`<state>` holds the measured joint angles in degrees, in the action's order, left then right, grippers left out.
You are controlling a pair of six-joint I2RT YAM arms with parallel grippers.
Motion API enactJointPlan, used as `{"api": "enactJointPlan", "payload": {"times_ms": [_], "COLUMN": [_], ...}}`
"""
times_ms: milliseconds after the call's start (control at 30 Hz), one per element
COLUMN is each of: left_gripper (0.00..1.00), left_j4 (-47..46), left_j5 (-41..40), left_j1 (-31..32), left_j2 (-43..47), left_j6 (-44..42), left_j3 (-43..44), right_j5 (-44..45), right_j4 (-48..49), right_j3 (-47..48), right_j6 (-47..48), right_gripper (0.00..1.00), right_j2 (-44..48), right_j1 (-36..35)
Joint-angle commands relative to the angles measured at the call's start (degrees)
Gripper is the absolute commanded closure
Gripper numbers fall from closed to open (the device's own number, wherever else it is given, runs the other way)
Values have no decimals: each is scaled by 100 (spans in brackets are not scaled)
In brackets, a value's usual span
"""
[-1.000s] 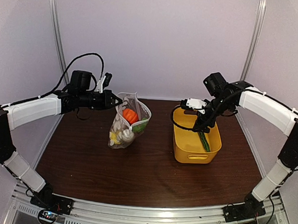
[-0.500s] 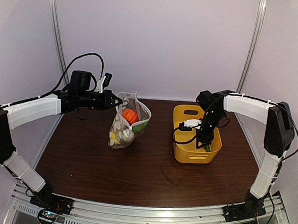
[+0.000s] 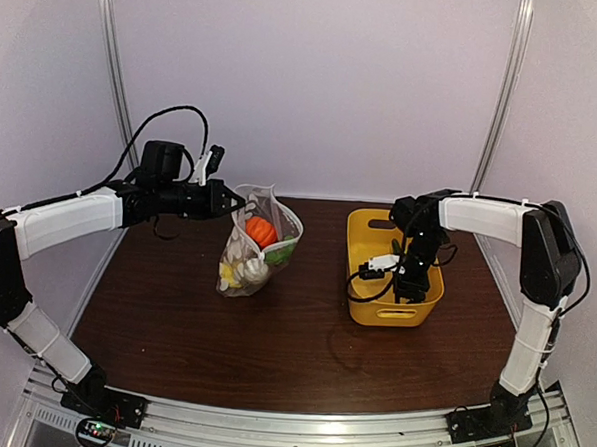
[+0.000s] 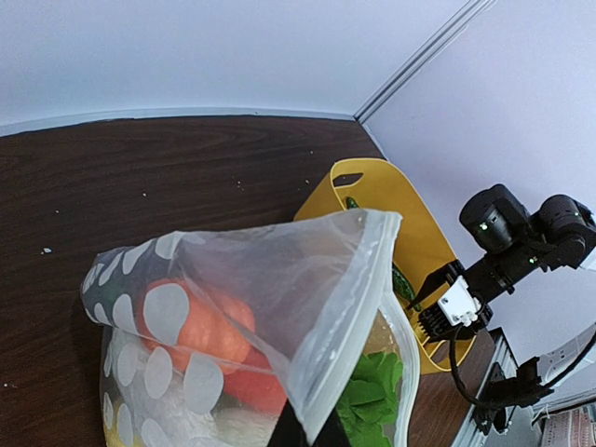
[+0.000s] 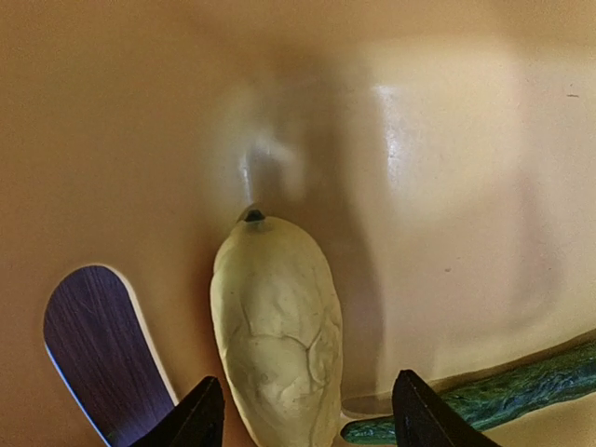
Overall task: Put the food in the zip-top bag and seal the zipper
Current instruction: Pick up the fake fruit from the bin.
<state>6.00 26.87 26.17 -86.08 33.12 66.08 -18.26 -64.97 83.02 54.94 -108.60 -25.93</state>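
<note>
The zip-top bag stands upright at centre left, its mouth open. My left gripper is shut on the mouth edge beside the pale zipper. Its fingertips pinch the plastic at the bottom of the left wrist view. Inside the bag lie an orange piece, a red piece and leafy greens. My right gripper is down inside the yellow basket, open. Its fingers straddle a pale yellow vegetable with a gap on the right side. A green cucumber lies beside it.
The basket has a handle slot in its wall, close to my right gripper's left finger. Dark wooden table stretches between the bag and the basket. White walls and metal posts close in the back and sides.
My right gripper has dropped from above the basket's far rim down into the basket, and its jaws have narrowed. The left arm and the bag have not moved.
</note>
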Motion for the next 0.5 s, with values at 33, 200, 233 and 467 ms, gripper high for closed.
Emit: {"api": "enactJointPlan", "payload": {"times_ms": [33,200,233,467], "left_gripper": [100,100,100,100], "left_j4": [-328,-328,-328,-325], "left_j5": [79,72,66,70], "left_j1": [-60,-60,-60,-60], "left_j2": [-51,-58,-64,-68], "left_j6": [-60,-63,-61,-63], "left_j3": [-3,-8,-8,-8], "right_j5": [-110,-107,-112,-101], "right_j4": [-73,77,112,171], "right_j3": [-172,-241,-250,-290], "right_j6": [109,77,57,44], "right_gripper": [37,38,39,42], "right_j2": [-136,-245,-285,-434], "right_j1": [19,25,19,18]}}
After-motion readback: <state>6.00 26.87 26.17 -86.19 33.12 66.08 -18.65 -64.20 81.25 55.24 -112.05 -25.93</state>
